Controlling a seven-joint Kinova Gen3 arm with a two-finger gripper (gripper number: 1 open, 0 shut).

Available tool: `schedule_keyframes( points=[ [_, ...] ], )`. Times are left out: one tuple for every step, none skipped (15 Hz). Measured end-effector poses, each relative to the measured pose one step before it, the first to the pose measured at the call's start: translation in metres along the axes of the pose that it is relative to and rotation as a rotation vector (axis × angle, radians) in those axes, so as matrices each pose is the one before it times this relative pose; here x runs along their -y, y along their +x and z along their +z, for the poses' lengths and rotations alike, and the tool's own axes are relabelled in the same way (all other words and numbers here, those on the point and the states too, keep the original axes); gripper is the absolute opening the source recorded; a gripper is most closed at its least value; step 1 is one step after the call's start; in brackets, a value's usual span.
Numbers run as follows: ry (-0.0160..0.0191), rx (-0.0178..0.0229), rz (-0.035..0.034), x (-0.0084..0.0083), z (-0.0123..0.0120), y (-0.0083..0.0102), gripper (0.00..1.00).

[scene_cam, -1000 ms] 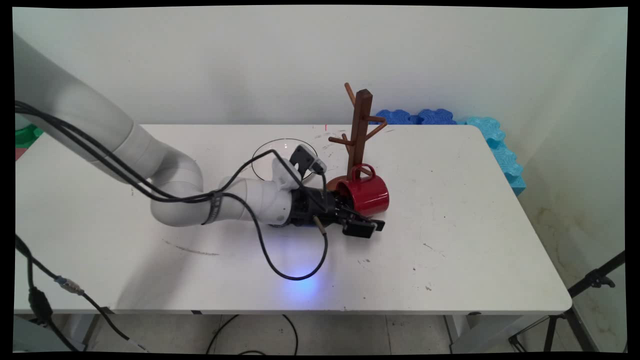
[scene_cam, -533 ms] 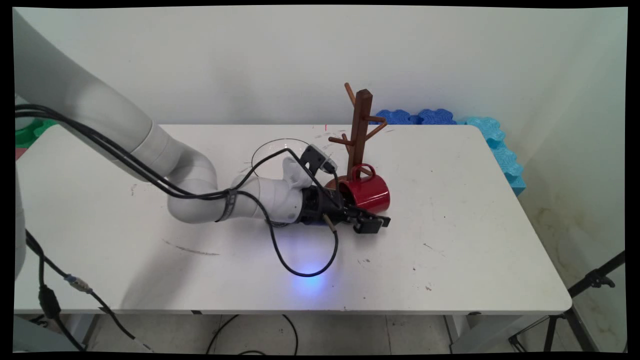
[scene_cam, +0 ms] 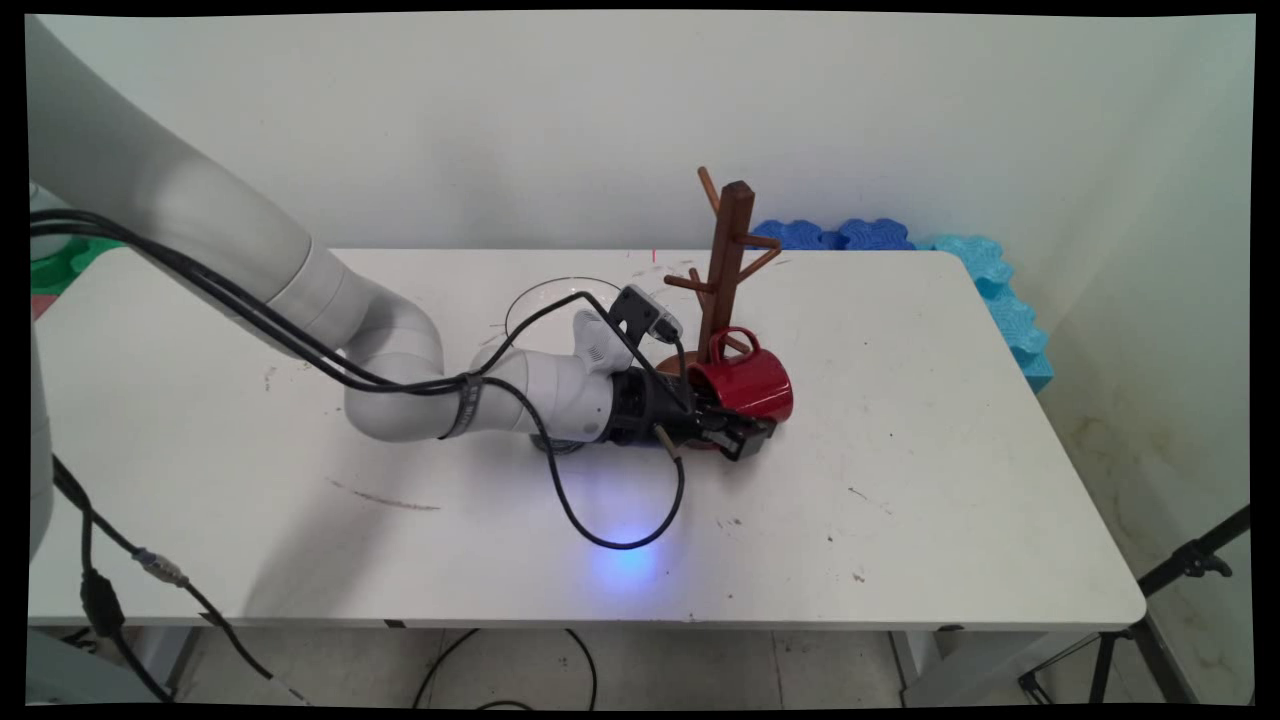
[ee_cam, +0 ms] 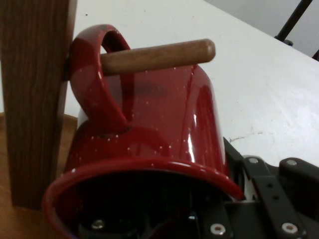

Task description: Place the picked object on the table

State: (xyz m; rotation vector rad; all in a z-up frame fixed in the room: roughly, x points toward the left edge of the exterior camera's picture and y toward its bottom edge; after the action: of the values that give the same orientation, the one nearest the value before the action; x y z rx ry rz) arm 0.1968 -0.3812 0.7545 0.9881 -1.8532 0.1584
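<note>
Low, level tool (scene_cam: 738, 432) clamped on red mug (scene_cam: 745, 385), beside mug tree (scene_cam: 722, 270).

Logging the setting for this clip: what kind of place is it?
Likely a robot lab test bench: a bare white table against a plain wall, blue foam mats along its edge, and a tripod leg beside it.

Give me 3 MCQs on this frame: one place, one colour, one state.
1. Where is the mug's handle?
A. looped over a peg of the wooden mug tree
B. flat on the table
C. inside the glass bowl

2. What colour is the mug?
A. blue
B. red
C. white

3. How is the hand?
A. raised high
B. open, far away
C. shut on the mug's rim

A: the peg passes through the handle.
B: glossy red.
C: one finger inside the mouth, one outside.
</note>
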Motion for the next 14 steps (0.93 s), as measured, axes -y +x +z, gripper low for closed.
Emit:
schedule_keyframes(
  points=[
    [-0.00267, 0.0, 0.00096, -0.00113, -0.00057, 0.00031, 0.0],
    [-0.00317, -0.00028, 0.00125, -0.00148, -0.00114, 0.00037, 0.0],
    [-0.00427, -0.00057, 0.00208, -0.00207, -0.0016, 0.00051, 0.0],
    [-0.00381, -0.0006, 0.00206, -0.00207, -0.00171, 0.00058, 0.0],
    [-0.00303, -0.0002, 0.00191, -0.00142, -0.00076, 0.00053, 0.0],
    [-0.00414, -0.001, 0.00289, -0.00212, -0.0019, 0.00068, 0.0],
    [-0.00657, -0.00117, 0.00523, -0.00291, -0.00195, 0.0011, 0.0],
    [-0.00662, -0.00224, 0.00626, -0.00294, -0.00285, 0.00098, 0.0],
    [-0.00637, -0.00199, 0.0071, -0.00262, -0.00263, 0.00087, 0.0],
    [-0.00469, -0.00125, 0.00523, -0.00178, -0.00151, 0.00069, 0.0],
    [-0.00653, -0.00232, 0.00847, -0.00267, -0.00274, 0.00095, 0.0],
    [-0.00411, -0.00176, 0.00577, -0.00175, -0.00189, 0.00066, 0.0],
    [-0.00695, -0.00366, 0.01009, -0.00275, -0.00288, 0.00125, 0.0],
    [-0.00828, -0.00455, 0.01281, -0.0032, -0.00323, 0.00157, 0.0]
  ],
)
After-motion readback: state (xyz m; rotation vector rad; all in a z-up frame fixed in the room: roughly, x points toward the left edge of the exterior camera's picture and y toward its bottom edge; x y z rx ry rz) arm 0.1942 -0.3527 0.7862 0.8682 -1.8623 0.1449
